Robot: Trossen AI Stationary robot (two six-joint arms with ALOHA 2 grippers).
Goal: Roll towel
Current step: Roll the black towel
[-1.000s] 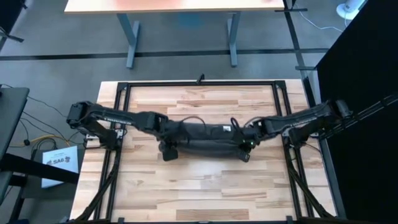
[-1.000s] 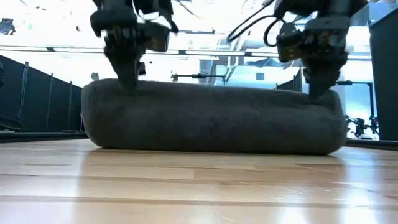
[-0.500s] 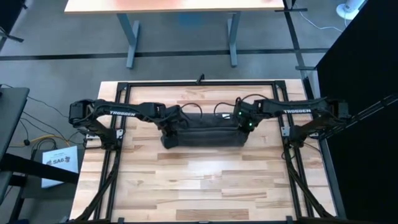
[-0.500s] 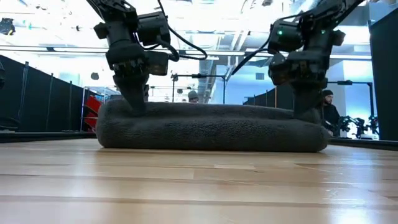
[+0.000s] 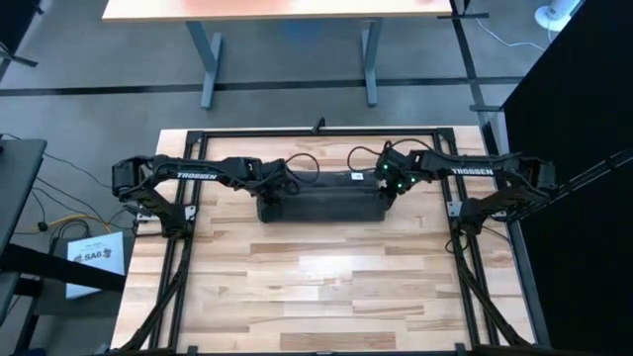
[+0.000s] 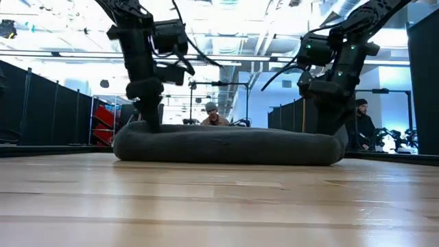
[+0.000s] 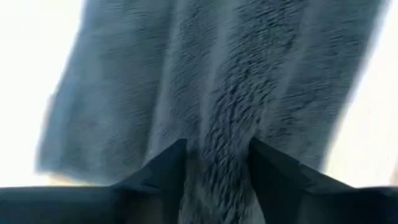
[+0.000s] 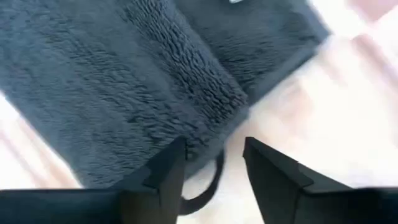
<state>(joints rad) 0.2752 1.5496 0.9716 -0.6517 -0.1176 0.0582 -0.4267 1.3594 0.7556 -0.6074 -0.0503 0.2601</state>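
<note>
Your towel (image 5: 318, 203) lies as a long dark roll across the far middle of the worktop (image 5: 316, 297), its length running from one arm to the other, and in the low view it sits flat on the wood with no loose flap showing on the near side. Your left hand (image 5: 269, 190) is at the roll's left end and your right hand (image 5: 388, 188) at its right end, one at each end so the roll stays even along its length and does not cone or twist. In the left wrist view your two fingers (image 7: 163, 171) stand apart with a ridge of terry between them, so that hand looks moderately parted rather than pinched on the cloth. In the right wrist view your fingers (image 8: 166, 168) are likewise apart, with the roll's end corner and bare wood showing in the gap, and nothing is clamped there. A small white tag (image 5: 356, 177) shows on the roll's far edge, toward the right end. Judging from how it lies, the rolling looks nearly or fully done, and you have both hands placed at the ends where they could steady the bundle. Behind the worktop, a person (image 6: 213, 116) sits in the room, well clear of your arms.
</note>
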